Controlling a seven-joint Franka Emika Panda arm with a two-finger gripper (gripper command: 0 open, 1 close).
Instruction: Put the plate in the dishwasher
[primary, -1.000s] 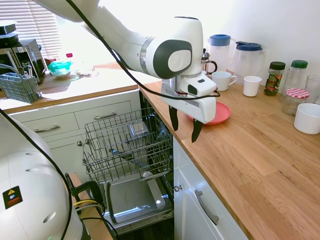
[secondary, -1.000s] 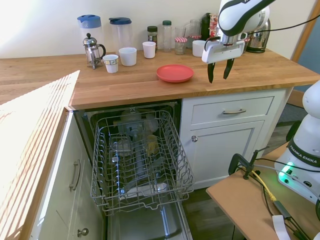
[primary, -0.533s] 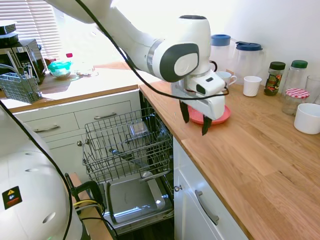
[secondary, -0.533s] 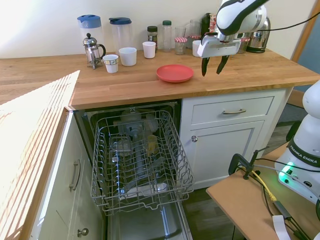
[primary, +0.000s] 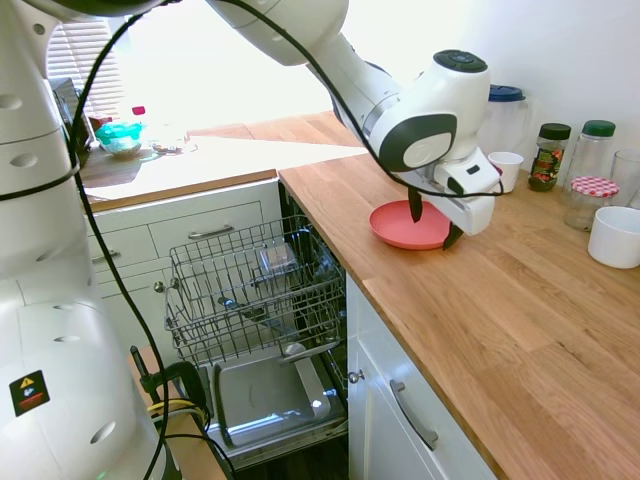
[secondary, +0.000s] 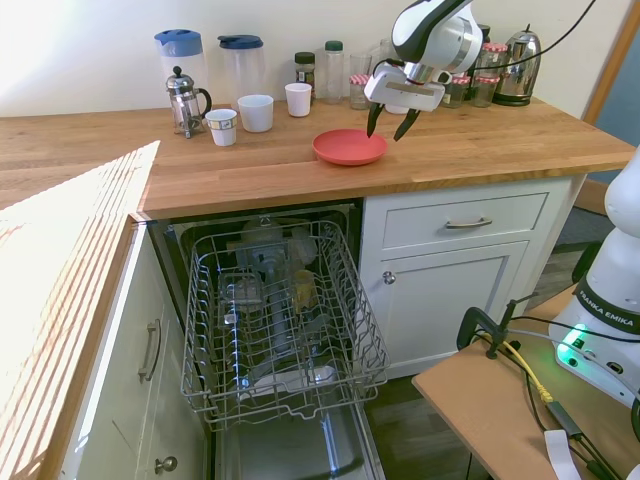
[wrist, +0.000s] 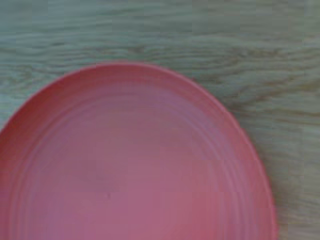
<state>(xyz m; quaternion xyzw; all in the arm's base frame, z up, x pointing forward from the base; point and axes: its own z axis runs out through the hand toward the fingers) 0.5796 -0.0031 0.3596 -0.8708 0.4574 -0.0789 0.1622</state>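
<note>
Wrist view: plate (wrist: 135, 160), coral-red, round, shallow, faint concentric rings inside a raised rim, plain, lying flat on pale wood grain; slightly blurred.

Second exterior view, placed from the plate:
- Dishwasher (secondary: 280, 330), below and nearer than the plate, under the table (secondary: 200, 170); door down, grey wire rack pulled out, some items in it, too small to name.
- Plate (secondary: 350, 146), flat on the table near its front edge.
- Gripper (secondary: 388, 120), above the plate's right rim, pointing down; jaws spread wide, holding nothing, not touching the plate.
- White arm, reaching in from the right, wrist bent downward.
- Three white mugs (secondary: 255, 112), behind and left of the plate.
</note>
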